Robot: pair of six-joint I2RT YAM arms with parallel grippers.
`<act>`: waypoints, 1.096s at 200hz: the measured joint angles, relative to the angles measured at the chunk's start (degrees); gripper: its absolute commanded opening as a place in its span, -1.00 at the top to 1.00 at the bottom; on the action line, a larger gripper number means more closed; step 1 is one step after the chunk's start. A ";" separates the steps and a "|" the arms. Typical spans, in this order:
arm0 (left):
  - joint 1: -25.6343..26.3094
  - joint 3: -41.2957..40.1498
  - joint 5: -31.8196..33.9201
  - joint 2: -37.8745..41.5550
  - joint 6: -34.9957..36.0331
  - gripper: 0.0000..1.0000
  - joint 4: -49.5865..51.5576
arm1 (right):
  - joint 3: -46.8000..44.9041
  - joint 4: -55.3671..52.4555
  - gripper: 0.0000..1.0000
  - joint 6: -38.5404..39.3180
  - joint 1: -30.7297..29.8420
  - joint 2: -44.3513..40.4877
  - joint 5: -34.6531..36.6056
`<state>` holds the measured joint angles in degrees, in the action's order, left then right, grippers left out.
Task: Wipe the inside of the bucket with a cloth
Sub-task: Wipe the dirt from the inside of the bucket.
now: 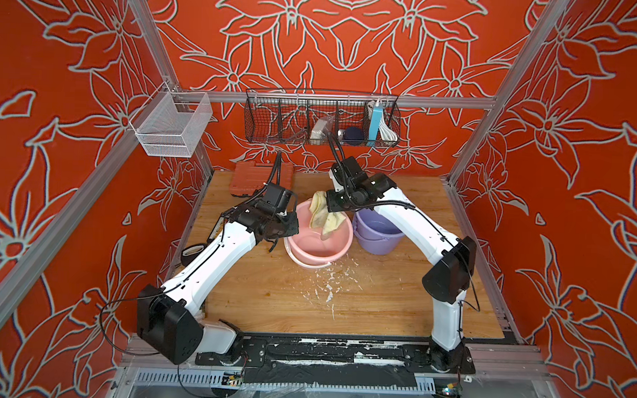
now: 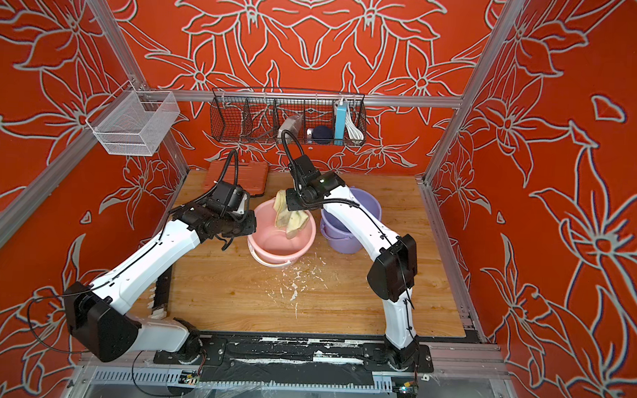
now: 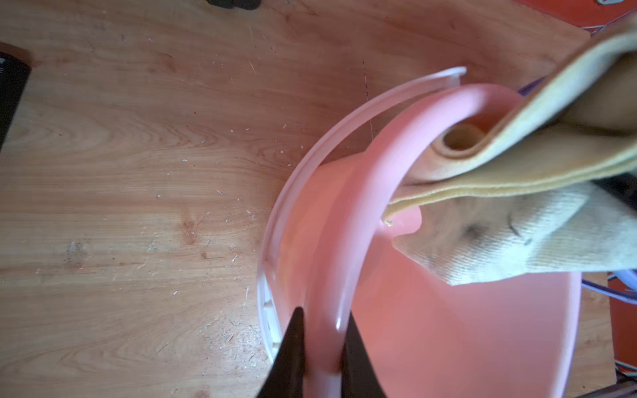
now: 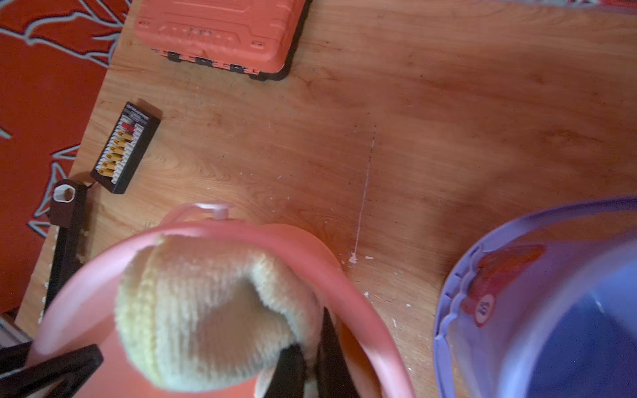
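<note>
- We see our left gripper (image 3: 322, 344) clamped on the pink bucket's (image 1: 308, 245) 9 o'clock rim.
- Our right gripper (image 4: 310, 341) pinches the stained cloth (image 1: 325, 216), dangling over its 1 o'clock side.

Smooth glossy plastic of the pink bucket (image 3: 327, 224), fuzzy ribbed cloth (image 3: 499, 237), matt scuffed wood-grain tabletop (image 3: 138, 172).

cloth (image 3: 517, 165) cropped, purple bucket (image 4: 568, 327) blurred, sticker (image 4: 486, 306) perhaps numbered
</note>
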<state>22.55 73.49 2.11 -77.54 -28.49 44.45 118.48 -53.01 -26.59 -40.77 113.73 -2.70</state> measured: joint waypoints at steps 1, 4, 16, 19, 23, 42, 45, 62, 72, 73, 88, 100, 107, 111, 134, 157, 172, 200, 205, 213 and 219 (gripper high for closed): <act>0.00 0.00 0.00 0.02 -0.02 1.00 0.00 | 0.00 -0.13 1.00 0.04 0.00 0.00 0.15; 0.00 0.00 0.37 0.13 0.07 1.00 0.00 | 0.02 -0.50 1.00 0.22 -0.04 0.00 0.44; 0.00 0.00 1.68 0.66 0.39 1.00 0.00 | 0.00 -2.40 1.00 0.76 -0.11 0.00 1.84; 0.00 0.00 2.12 0.83 0.44 1.00 0.00 | -0.09 -2.84 1.00 0.96 -0.13 0.00 2.12; 0.00 0.00 2.56 0.96 0.50 1.00 -0.02 | -0.22 -3.30 1.00 1.14 -0.13 0.00 2.43; 0.00 0.00 4.66 1.31 1.07 1.00 -0.09 | -3.37 -5.01 1.00 2.27 -0.35 -1.05 3.54; 0.00 0.00 4.90 1.31 1.14 1.00 -0.11 | -4.26 -5.25 1.00 2.45 -0.42 -1.42 3.72; 0.02 0.00 5.57 1.22 1.60 1.00 -0.39 | -8.66 -6.21 1.00 3.30 -0.79 -3.43 3.98; 0.09 0.24 5.68 1.05 1.75 1.00 -0.39 | -10.64 -6.75 1.00 3.61 -1.14 -4.98 3.93; 0.11 0.28 5.68 1.03 1.77 1.00 -0.39 | -10.78 -6.80 1.00 3.63 -1.18 -5.14 3.93; 0.09 0.46 5.77 0.50 1.88 1.00 -0.48 | -13.25 -8.28 1.00 4.02 -2.21 -7.50 3.61; 0.07 0.48 5.73 0.07 1.84 1.00 -0.70 | -14.12 -9.16 1.00 4.13 -3.02 -8.74 2.86; 0.04 0.48 5.66 -0.15 1.79 1.00 -0.83 | -14.27 -9.60 1.00 4.15 -3.52 -9.16 2.40; 0.04 0.50 5.64 -0.26 1.70 1.00 -0.92 | -14.27 -9.68 1.00 4.15 -3.78 -9.25 2.12; 0.00 0.50 5.25 -0.52 1.64 1.00 -1.51 | -14.08 -9.20 1.00 3.56 -4.96 -9.09 -0.72; 0.00 0.55 4.20 -0.55 1.64 1.00 -1.66 | -9.46 -9.25 1.00 2.67 -5.22 -6.19 -2.29; 0.00 0.55 3.21 -0.52 1.64 1.00 -1.64 | -5.88 -8.39 1.00 1.79 -5.01 -3.45 -2.23; 0.00 0.55 0.68 0.00 1.62 1.00 -1.33 | -2.95 -6.38 1.00 0.28 -4.17 0.66 -1.68; 0.00 0.55 0.09 0.26 1.60 1.00 -1.14 | -2.64 -6.12 1.00 0.09 -4.11 1.27 -1.46; 0.00 0.55 -0.70 0.72 1.49 1.00 -0.76 | -1.95 -5.92 1.00 -0.17 -4.07 2.29 -1.09; 0.00 0.55 -1.42 1.05 1.42 1.00 -0.48 | -1.44 -5.49 1.00 -0.39 -3.93 2.97 -0.79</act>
<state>22.55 74.04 0.69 -76.49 -27.07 43.97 117.03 -58.50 -26.98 -44.71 116.71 -3.49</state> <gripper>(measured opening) 0.136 0.066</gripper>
